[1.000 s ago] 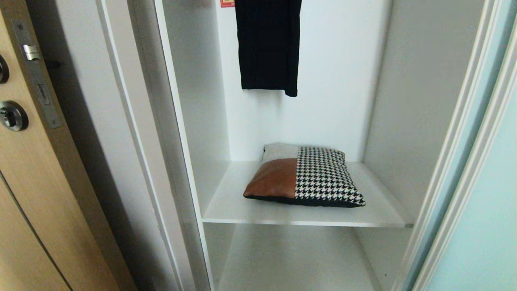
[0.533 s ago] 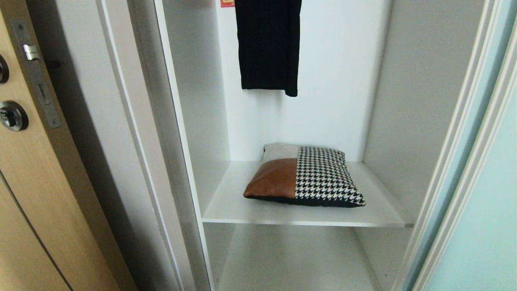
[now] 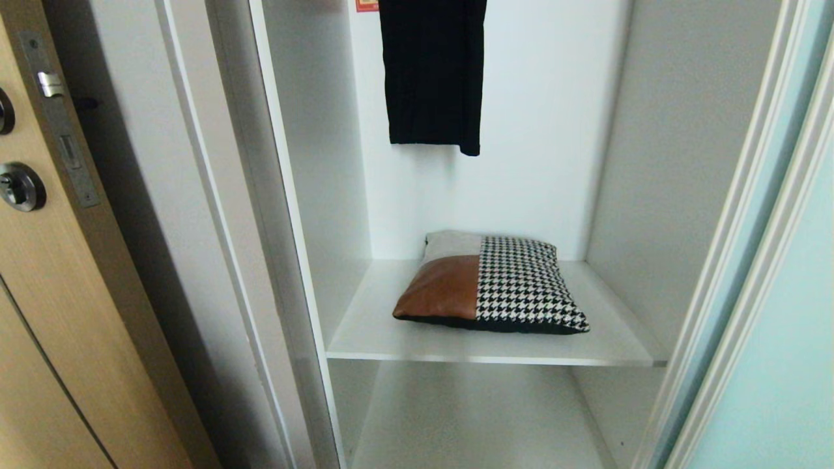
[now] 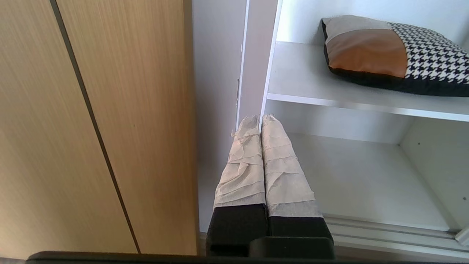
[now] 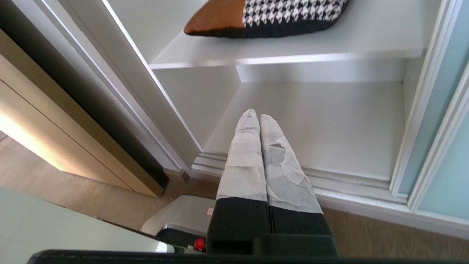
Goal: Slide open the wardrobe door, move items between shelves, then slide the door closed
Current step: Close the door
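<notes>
The item (image 3: 488,286), a cushion-like bundle with grey, rust-brown and houndstooth patches over black, lies flat on the upper shelf (image 3: 378,326). The lower shelf (image 3: 469,417) below it is bare. The sliding wardrobe door (image 3: 782,365) stands slid aside at the right, leaving the compartment open. Neither arm shows in the head view. My left gripper (image 4: 260,119) is shut on nothing, low before the compartment's left wall, with the item (image 4: 388,51) above it to the right. My right gripper (image 5: 255,114) is shut and empty, pointing at the lower shelf (image 5: 329,121) under the item (image 5: 263,14).
A long black garment (image 3: 433,71) hangs at the back of the compartment above the item. A tan wooden door (image 3: 58,312) with a lock plate stands at the left. The wardrobe's floor track (image 5: 351,187) runs along the bottom, and my base (image 5: 179,216) sits before it.
</notes>
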Motion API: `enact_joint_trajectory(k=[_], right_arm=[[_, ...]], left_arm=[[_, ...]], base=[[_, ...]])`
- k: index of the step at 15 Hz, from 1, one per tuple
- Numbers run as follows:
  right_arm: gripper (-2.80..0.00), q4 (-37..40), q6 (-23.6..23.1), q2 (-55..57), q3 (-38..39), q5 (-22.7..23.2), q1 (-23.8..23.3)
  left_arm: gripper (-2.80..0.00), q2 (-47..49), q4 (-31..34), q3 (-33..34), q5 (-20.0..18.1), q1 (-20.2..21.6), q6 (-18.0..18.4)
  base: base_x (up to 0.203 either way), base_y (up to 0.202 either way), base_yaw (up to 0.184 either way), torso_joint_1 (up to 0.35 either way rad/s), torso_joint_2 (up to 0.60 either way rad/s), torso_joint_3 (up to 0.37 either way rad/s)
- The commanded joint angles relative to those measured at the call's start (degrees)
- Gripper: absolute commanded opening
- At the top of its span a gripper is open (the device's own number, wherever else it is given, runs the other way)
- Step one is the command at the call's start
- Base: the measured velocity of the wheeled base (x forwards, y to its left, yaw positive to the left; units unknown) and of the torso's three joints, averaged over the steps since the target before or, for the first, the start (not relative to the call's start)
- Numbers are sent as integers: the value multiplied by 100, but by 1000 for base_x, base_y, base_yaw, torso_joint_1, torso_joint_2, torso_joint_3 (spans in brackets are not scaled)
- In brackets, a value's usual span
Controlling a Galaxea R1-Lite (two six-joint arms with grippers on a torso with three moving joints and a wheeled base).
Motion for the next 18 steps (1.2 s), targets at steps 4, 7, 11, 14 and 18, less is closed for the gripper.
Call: enact_joint_trajectory(k=[4,7,11,14,18], right_arm=[[-280,-77,40,37,35,-263,4],[-280,-77,20,28,62,-263,-3],[-280,-86,17,28,79,-263,4],[-280,-86,-11,28,106,-263,4],[-280,-86,-142,37,125,-470,-4]], left_arm=[[-280,19,5,44,28,0,581],[-280,7,-17,111,-167,0,1191],[-280,7,-17,120,-167,0,1173],[-280,7,-17,113,-167,0,1173],[-280,7,-17,118,-167,0,1173]], base=[[0,0,0,0,0,0],[0,0,0,0,0,0],[0,0,0,0,0,0],[0,0,0,0,0,0],[0,0,0,0,0,0]])
